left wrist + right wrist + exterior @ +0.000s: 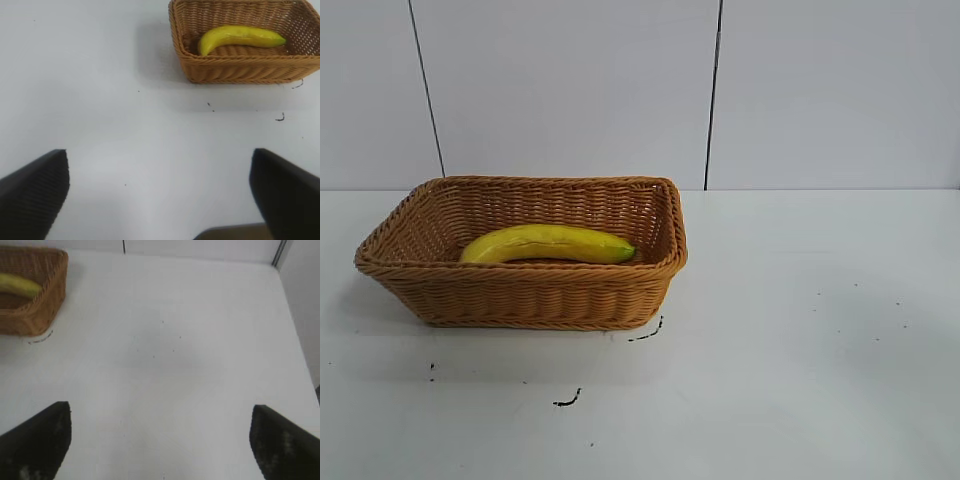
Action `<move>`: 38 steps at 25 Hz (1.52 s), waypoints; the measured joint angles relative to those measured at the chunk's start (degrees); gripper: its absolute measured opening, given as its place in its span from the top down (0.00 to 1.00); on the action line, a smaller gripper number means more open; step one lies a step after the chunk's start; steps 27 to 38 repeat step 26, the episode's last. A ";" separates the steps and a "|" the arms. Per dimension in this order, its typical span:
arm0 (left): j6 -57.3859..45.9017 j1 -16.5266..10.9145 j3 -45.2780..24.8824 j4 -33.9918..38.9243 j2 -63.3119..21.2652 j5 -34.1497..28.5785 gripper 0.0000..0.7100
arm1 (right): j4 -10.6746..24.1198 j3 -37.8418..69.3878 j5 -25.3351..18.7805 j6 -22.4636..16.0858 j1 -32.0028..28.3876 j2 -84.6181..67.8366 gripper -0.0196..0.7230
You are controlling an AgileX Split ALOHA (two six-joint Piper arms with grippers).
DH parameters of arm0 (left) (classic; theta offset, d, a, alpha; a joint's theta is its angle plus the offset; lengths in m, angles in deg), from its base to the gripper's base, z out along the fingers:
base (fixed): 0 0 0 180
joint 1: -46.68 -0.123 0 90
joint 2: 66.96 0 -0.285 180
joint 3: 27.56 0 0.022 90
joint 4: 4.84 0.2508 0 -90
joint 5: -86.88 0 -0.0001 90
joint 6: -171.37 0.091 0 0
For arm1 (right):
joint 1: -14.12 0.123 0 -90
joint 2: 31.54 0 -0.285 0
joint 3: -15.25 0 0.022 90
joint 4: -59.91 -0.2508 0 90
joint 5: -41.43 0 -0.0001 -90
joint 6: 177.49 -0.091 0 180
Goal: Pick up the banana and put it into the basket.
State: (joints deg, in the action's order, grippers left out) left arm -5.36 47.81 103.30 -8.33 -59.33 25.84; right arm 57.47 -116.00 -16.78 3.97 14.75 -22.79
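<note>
The yellow banana [546, 244] with a greenish tip lies inside the woven wicker basket [520, 295], along its floor. Both also show in the left wrist view, banana [240, 37] in basket [240, 70], and partly in the right wrist view, banana [19, 285] in basket [42, 310]. My left gripper [159, 192] is open and empty over bare table, well away from the basket. My right gripper [160, 432] is open and empty over bare table, away from the basket. Neither arm shows in the exterior view.
The basket stands on a white table [800, 330] in front of a white panelled wall [570, 90]. Small dark marks [568, 400] lie on the table in front of the basket.
</note>
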 joint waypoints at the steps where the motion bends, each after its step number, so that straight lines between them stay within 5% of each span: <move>1: 0.00 0.00 0.00 0.00 0.00 0.00 0.02 | 0.00 0.00 -0.09 -0.07 0.00 -0.85 0.04; 38: 0.00 0.00 0.00 0.00 0.00 0.00 0.02 | 1.54 0.07 -0.13 0.13 0.18 -1.23 0.04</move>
